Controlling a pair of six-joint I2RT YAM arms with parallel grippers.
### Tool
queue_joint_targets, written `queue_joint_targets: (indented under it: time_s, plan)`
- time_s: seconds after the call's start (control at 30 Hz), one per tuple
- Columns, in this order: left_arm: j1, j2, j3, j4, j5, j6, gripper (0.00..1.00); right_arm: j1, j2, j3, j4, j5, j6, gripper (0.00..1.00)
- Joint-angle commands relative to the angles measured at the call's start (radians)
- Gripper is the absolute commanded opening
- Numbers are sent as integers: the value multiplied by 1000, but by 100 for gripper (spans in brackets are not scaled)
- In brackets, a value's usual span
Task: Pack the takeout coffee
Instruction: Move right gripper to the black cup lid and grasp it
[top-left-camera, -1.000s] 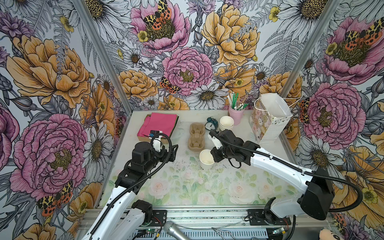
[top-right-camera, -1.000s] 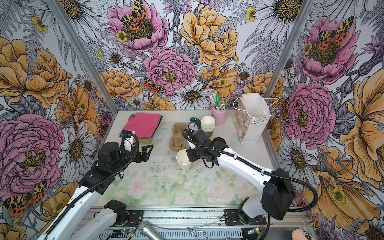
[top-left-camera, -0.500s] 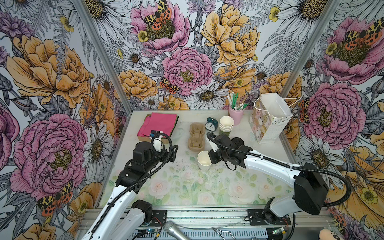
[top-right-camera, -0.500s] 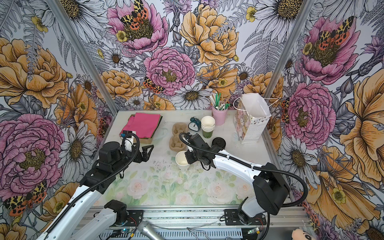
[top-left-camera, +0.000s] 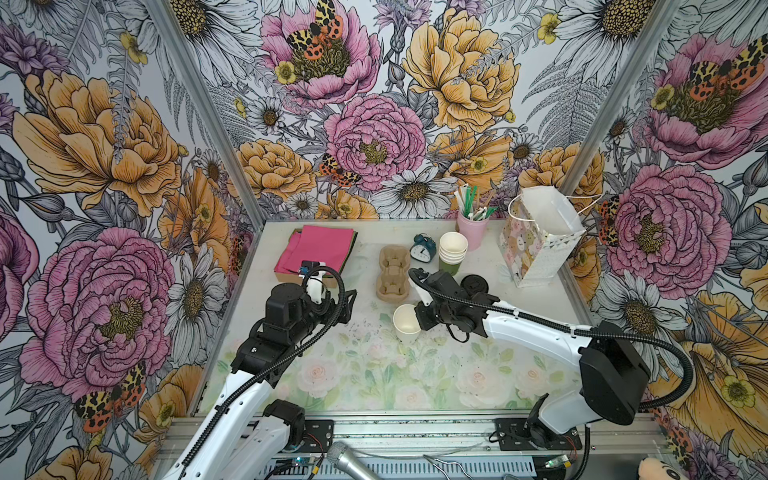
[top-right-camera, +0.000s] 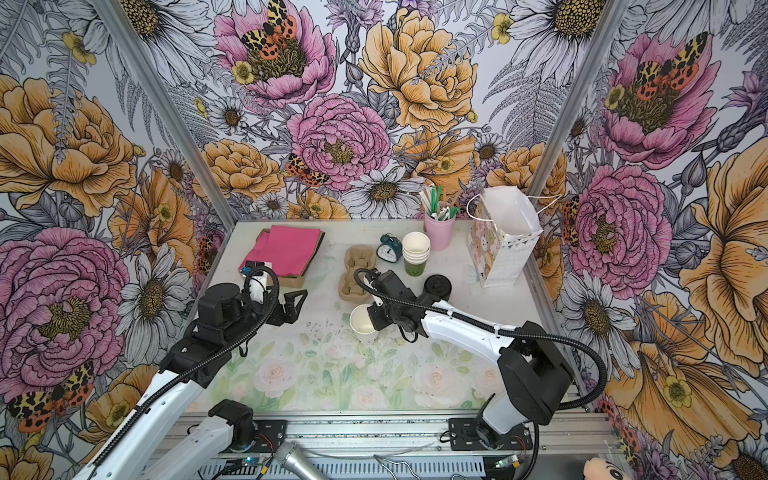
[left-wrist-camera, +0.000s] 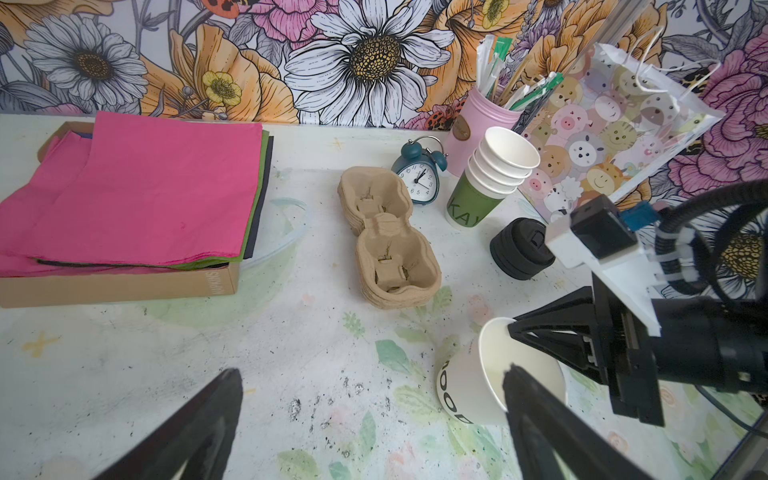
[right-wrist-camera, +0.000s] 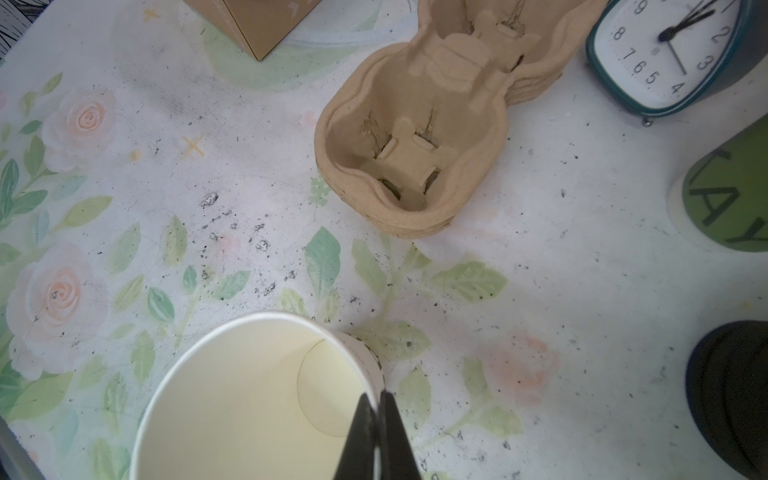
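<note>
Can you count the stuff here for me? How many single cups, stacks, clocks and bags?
Single cups: 2 (white paper cup, pink cup of straws)
Stacks: 4 (nested paper cups, black lids, cup carriers, pink napkins)
Alarm clock: 1
Gift bag: 1
Total: 8

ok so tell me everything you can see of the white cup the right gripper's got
The white paper cup has no lid and is empty. It is cream inside, with black lettering on its outer wall. It is tilted, not upright, mid-table just in front of the cardboard cup carrier. The right gripper is shut on its rim, one finger inside and one outside. I cannot tell whether its base touches the table.
</note>
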Motion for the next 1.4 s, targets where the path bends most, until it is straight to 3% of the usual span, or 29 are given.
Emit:
queue_joint_targets:
  time_s: [0.0, 0.27, 0.43, 0.63, 0.83, 1.07, 1.37]
  plan:
    - [10, -2, -13, 10, 18, 8, 99, 8, 19, -1, 19, 13, -11, 10]
    - [9, -6, -13, 9, 18, 6, 99, 6, -1, 12, 17, 22, -22, 29]
    - [10, -10, -14, 10, 17, 6, 99, -20, -124, 43, -12, 83, -37, 43]
    - [9, -15, -13, 10, 21, 5, 99, -148, -211, 77, -159, 238, -83, 68]
    - [10, -14, -13, 10, 24, 3, 99, -307, -126, 128, -282, 294, -100, 96]
    - [10, -18, -13, 9, 29, 3, 99, -425, 24, 187, -309, 223, -127, 99]
    - [11, -21, -13, 12, 35, 2, 99, -495, 163, 254, -307, 159, -161, 100]
